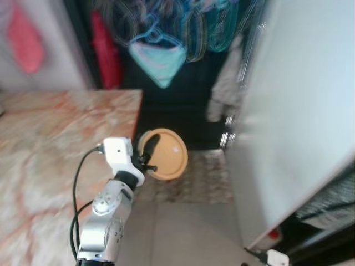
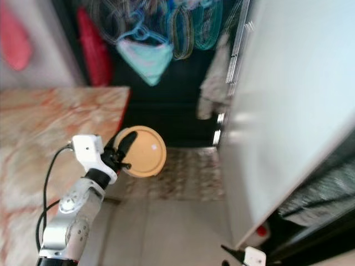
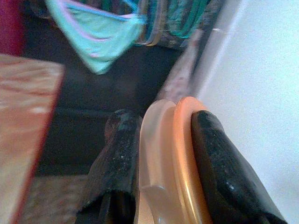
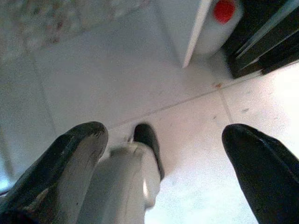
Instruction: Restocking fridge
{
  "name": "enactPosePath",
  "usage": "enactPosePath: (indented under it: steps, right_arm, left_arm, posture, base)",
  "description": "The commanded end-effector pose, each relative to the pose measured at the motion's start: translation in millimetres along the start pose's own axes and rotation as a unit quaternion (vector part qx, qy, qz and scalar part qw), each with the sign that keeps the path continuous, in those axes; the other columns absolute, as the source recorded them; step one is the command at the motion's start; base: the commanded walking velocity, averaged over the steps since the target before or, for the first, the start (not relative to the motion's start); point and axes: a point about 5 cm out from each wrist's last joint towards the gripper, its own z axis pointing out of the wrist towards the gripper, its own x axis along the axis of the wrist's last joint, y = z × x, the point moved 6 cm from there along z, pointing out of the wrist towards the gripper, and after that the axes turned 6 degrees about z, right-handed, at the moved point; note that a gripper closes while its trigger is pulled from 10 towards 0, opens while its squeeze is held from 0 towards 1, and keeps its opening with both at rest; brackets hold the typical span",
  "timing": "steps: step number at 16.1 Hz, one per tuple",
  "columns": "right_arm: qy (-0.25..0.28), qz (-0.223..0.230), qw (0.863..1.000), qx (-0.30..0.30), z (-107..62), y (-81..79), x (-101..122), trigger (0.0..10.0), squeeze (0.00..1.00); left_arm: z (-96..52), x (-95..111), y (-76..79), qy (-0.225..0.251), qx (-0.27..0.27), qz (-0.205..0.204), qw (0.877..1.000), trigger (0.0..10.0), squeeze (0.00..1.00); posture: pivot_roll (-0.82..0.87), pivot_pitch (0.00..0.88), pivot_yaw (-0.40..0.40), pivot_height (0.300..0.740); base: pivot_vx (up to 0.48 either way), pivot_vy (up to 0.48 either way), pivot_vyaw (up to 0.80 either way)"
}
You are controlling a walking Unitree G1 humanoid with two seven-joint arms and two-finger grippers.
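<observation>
Now the left gripper (image 3: 161, 163) is clamped on a round orange-lidded container (image 1: 166, 154), held on edge beside the marble counter (image 1: 50, 144). Near the white door (image 1: 299, 111), the right gripper (image 4: 163, 158) hangs over the floor (image 4: 117, 70) with fingers apart.

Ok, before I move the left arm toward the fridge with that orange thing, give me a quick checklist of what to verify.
1. Grip on the round orange lidded container: ok. The left gripper has its jaws shut on the rim, one finger either side in the left wrist view.
2. Fridge door open: cannot tell, the white door on the right is a plain room door.
3. Shelf space inside the fridge: cannot tell.
4. Clearance from the marble counter: ok, the container hangs past its edge, over the floor.
5. Right gripper free: ok, jaws open, pointing down at the floor tiles.
6. Picture sharpness: not ok, the head views are blurred.
</observation>
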Motion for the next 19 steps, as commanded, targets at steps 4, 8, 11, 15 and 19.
enactPosePath:
  steps: [4,8,11,15,19]
  right_arm:
    - [-0.010,0.011,1.000,-0.001,-1.2,-1.7,-8.9,10.0,0.00]
    - [-0.011,0.012,1.000,0.000,-1.2,-2.4,-9.5,10.0,0.00]
    - [-0.011,0.016,1.000,0.000,-1.3,-3.1,-10.3,10.0,0.00]
    - [-0.012,0.022,1.000,-0.002,-1.7,-4.1,-13.0,10.0,0.00]
    - [-0.013,0.024,1.000,-0.005,-2.2,-2.7,-14.5,10.0,0.00]
  left_arm:
    - [-3.3,-2.7,-10.5,-0.008,0.012,0.012,1.000,10.0,0.00]
    - [-5.1,-6.5,-10.1,-0.015,0.008,0.019,1.000,10.0,0.00]
    - [-5.8,-8.9,-12.0,-0.020,0.008,0.022,1.000,10.0,0.00]
    - [-7.0,-16.2,-16.3,-0.033,0.007,0.027,0.999,10.0,0.00]
    - [-7.7,-25.9,-18.8,-0.049,0.004,0.028,0.998,10.0,0.00]
  posture:
    - [0.14,0.045,0.053,0.740]
    - [0.14,0.045,0.055,0.740]
    - [0.14,0.047,0.062,0.740]
    - [0.13,0.039,0.074,0.740]
    - [0.12,0.028,0.080,0.740]
  base:
    - [0.000,0.000,-0.73]
    - [0.000,0.000,-0.73]
    - [0.000,0.000,-0.73]
    - [0.000,0.000,-0.72]
    - [0.000,0.000,-0.72]
